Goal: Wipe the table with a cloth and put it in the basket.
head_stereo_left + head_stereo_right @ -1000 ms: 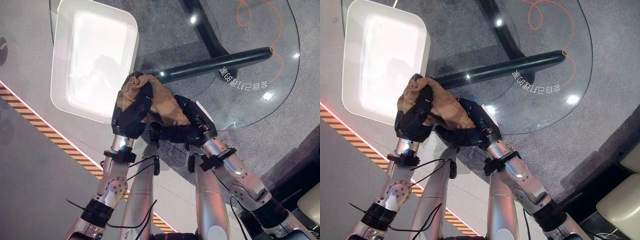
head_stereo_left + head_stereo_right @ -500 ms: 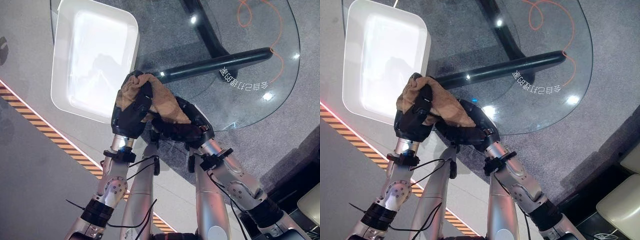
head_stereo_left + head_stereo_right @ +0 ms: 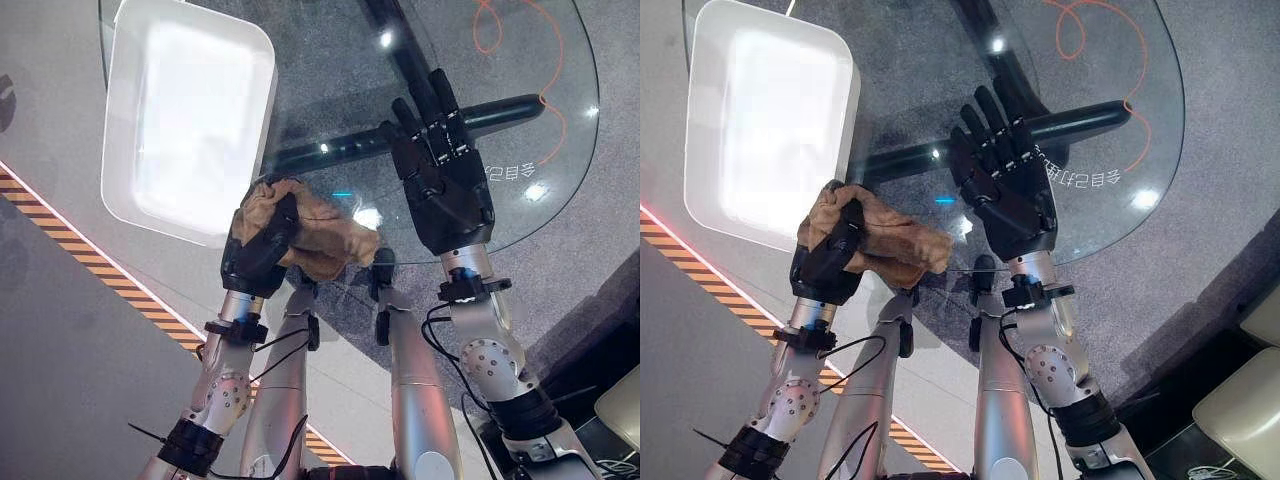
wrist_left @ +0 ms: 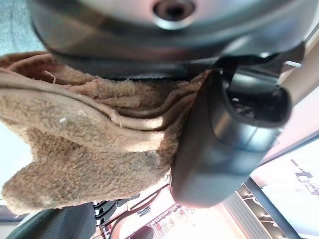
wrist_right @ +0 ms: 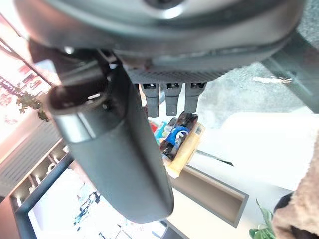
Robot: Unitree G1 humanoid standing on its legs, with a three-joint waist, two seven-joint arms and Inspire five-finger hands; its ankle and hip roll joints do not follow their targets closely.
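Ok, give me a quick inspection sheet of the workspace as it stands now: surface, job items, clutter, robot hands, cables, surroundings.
Surface: round glass table on a dark tubular base.
Job's things: brown cloth bunched at the table's near edge; white basket on the table's left side, nothing seen in it.
Clutter: nothing seen.
Robot hands: left robot hand curled round the cloth; right robot hand open, fingers straight, above the glass.
Cables: black cables on the robot's arms.
Surroundings: grey carpet, striped floor tape.
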